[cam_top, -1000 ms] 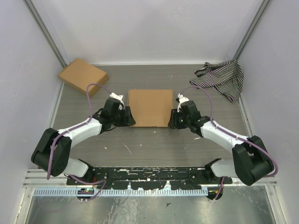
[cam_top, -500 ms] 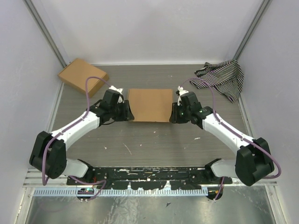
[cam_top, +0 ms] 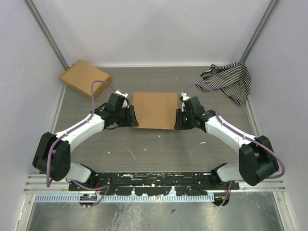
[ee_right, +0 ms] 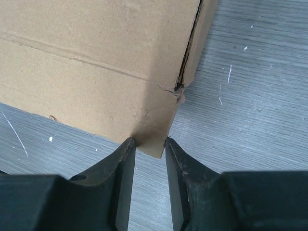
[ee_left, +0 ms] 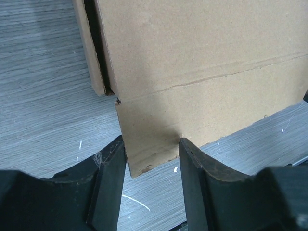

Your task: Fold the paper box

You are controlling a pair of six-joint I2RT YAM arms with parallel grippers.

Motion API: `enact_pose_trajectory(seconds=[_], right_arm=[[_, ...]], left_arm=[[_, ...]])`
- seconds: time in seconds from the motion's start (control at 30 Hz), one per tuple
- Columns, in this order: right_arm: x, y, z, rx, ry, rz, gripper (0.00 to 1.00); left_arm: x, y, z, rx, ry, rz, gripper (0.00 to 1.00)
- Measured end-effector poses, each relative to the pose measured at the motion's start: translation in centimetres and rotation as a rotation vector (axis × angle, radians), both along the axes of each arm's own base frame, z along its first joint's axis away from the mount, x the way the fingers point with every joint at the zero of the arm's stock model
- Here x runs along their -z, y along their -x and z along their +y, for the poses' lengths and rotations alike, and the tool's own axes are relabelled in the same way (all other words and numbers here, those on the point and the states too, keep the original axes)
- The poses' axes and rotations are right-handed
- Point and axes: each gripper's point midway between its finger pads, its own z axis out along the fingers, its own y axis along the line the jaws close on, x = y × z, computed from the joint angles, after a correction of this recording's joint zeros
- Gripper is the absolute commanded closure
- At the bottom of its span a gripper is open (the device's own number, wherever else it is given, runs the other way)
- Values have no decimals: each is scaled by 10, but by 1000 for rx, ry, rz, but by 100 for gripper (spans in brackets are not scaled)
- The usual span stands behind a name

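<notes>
The paper box (cam_top: 154,110) lies shallow and closed at the middle of the table (cam_top: 159,149). At its lower left corner in the top view, the left pincer (ee_left: 151,143) straddles a flap corner at medium width. At the lower right corner, the right pincer (ee_right: 149,140) pinches narrowly. Having a pincer at both sides probably keeps the box square for tucking the front flap.

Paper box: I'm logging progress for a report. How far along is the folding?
Done: the paper box already looks like a closed, squarish box. In hand: the left fingers and right fingers straddle the near corners of the front flap; grip unclear. Left: that flap appears not yet tucked.
</notes>
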Motion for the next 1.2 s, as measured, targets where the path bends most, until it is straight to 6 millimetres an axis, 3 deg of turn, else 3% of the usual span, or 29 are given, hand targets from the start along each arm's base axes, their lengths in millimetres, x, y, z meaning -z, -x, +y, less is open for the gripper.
enact_pose_trajectory(seconds=[0.3, 0.5, 0.87, 1.2], right_arm=[[5, 1, 2, 4, -9, 20, 63], [3, 1, 6, 0, -25, 20, 63], [4, 0, 8, -2, -32, 21, 63], [7, -1, 9, -4, -32, 27, 64]], left_arm=[[5, 6, 5, 4, -32, 39, 47], [-7, 4, 8, 2, -62, 39, 47], [9, 12, 14, 2, -107, 102, 46], [11, 12, 22, -10, -158, 110, 47]])
